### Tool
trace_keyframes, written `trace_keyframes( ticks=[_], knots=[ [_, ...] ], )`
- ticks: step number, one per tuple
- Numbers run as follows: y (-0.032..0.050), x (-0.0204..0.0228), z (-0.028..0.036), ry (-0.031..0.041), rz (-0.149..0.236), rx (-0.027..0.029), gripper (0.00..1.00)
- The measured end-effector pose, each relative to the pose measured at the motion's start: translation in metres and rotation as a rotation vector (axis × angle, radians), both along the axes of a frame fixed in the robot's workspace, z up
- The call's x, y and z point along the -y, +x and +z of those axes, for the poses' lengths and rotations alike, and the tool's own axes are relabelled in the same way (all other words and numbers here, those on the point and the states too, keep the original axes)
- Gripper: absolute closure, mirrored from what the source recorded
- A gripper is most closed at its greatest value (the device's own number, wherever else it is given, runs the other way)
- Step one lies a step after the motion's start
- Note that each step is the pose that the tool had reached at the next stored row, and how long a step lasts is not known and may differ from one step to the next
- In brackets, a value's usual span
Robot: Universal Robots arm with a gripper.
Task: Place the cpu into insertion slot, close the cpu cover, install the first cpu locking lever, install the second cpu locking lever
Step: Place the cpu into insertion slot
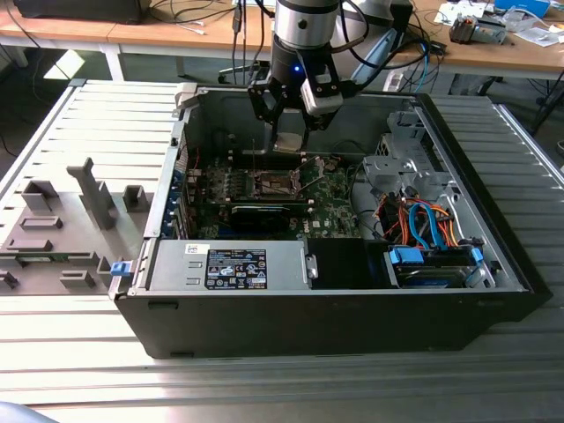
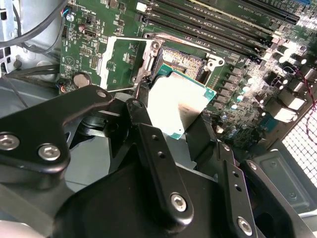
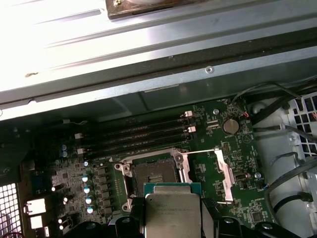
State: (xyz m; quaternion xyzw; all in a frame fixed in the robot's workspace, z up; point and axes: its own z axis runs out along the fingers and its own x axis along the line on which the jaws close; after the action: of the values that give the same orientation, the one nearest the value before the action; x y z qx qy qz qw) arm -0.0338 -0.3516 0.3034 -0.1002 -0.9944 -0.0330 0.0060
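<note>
My arm (image 1: 304,18) is a silvery-grey tube that ends in a black wrist collar carrying a small blue light (image 1: 298,69). Black and pale cables (image 1: 370,46) loop beside it, and a light grey block (image 1: 319,93) is bolted at the wrist. My gripper (image 1: 290,134) is matt black, built of flat link bars (image 2: 54,124) with rounded ends, pinned by bright silver screws (image 2: 179,202). Small holes dot the finger bars (image 2: 156,148).

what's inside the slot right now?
Bare contacts in the slot; no chip seated. The cpu, gripped in the claw, hangs over it and hides one edge in both wrist views, so that strip can't be checked.
</note>
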Motion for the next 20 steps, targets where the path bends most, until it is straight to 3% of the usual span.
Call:
trace_keyframes(
  ticks=[20],
  knots=[
    [0.0000, 0.0000, 0.0000, 0.0000, -0.021, 0.0000, 0.46]
  ],
)
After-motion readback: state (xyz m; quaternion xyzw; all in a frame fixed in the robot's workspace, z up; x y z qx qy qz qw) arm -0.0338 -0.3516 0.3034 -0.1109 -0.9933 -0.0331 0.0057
